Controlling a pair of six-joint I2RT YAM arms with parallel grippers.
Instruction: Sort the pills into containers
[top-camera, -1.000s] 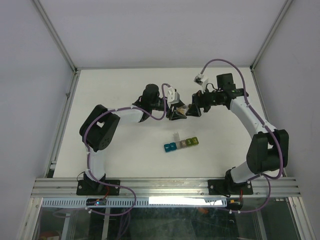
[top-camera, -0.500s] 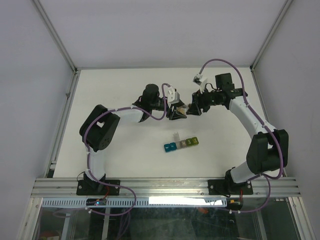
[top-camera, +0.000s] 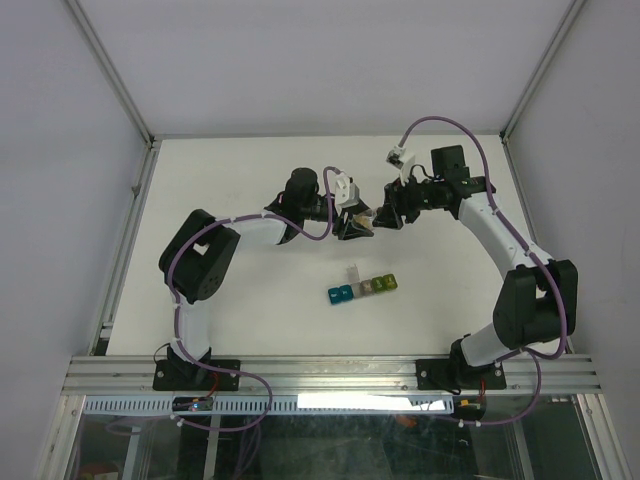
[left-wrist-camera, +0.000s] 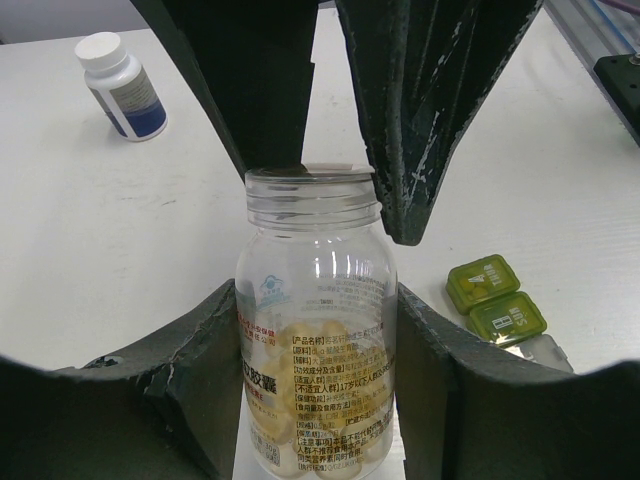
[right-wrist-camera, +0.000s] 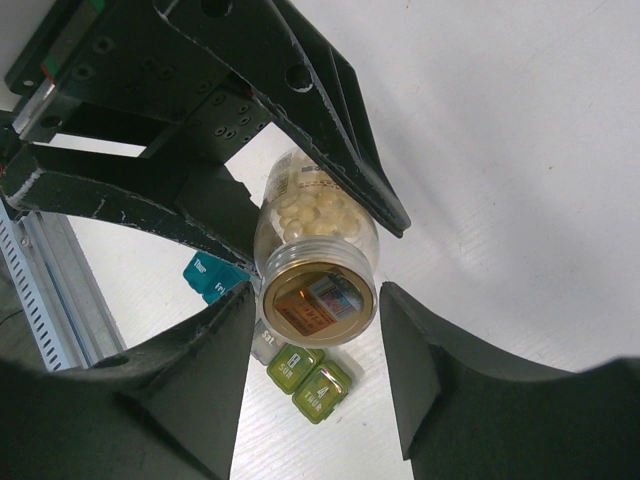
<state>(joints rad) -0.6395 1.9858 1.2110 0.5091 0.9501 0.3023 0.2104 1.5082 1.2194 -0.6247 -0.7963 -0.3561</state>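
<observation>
My left gripper (left-wrist-camera: 313, 300) (top-camera: 357, 222) is shut on a clear bottle (left-wrist-camera: 315, 300) held above the table. Inside it lie pale yellow pills (left-wrist-camera: 300, 345) (right-wrist-camera: 315, 215). My right gripper (right-wrist-camera: 318, 300) (top-camera: 386, 217) meets it head-on. Its jaws stand on either side of the bottle's threaded top (right-wrist-camera: 318, 298), a small gap showing on each side. The containers (top-camera: 362, 287), a strip of blue, teal, grey and green cells, lie on the table below the bottle; the green cells (left-wrist-camera: 497, 300) (right-wrist-camera: 305, 375) have shut lids, and one middle lid stands up.
A white-capped white bottle (left-wrist-camera: 125, 85) stands on the table beyond the held bottle. The white table (top-camera: 250, 180) ends at metal rails on the left, right and near sides.
My right gripper has edged left onto the bottle's top and its jaws have narrowed around it. The left gripper and the bottle have stayed put.
</observation>
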